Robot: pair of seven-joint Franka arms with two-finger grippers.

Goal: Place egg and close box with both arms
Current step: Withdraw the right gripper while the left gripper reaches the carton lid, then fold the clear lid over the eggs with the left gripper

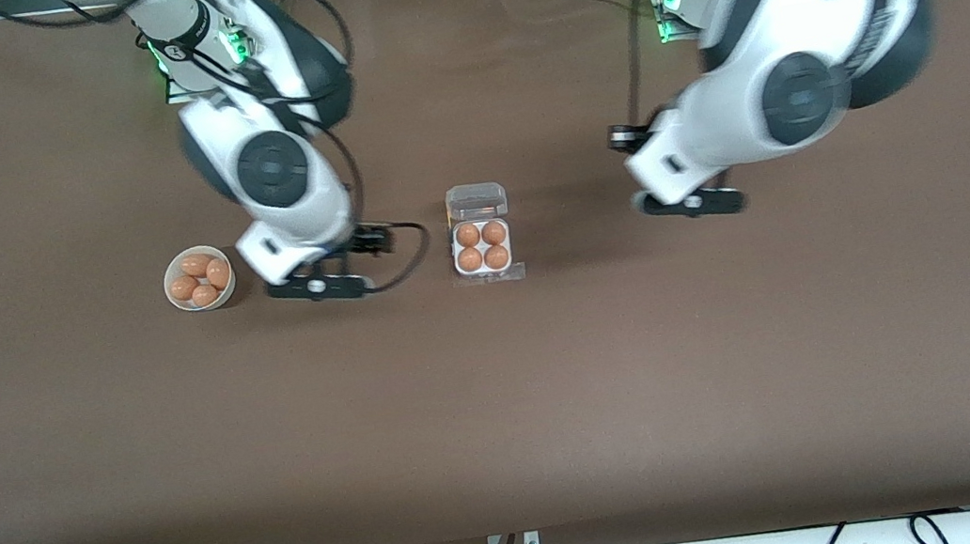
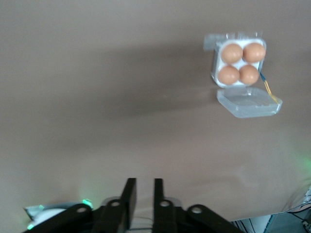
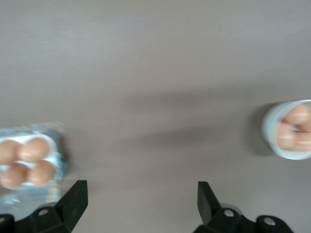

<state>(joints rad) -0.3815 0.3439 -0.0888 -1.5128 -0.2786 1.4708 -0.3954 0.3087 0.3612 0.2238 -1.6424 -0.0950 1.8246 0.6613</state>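
Note:
The clear box (image 1: 485, 274) sits mid-table with its lid (image 1: 476, 202) open and tipped back toward the robots. An egg (image 1: 468, 235) fills each of its cells. My right gripper (image 1: 318, 286) hangs open over the bare table between the bowl and the box, with nothing between its fingers (image 3: 73, 196). The right wrist view has the box (image 3: 57, 145) at one edge. My left gripper (image 1: 691, 201) is over the table toward the left arm's end, its fingers (image 2: 129, 191) drawn close together on nothing. The left wrist view shows the box (image 2: 214, 73) and its lid (image 2: 249, 103).
A white bowl (image 1: 169, 283) holding several brown eggs (image 1: 201, 276) stands toward the right arm's end, level with the box; its rim (image 3: 268, 128) shows in the right wrist view. Cables run along the table edge nearest the front camera.

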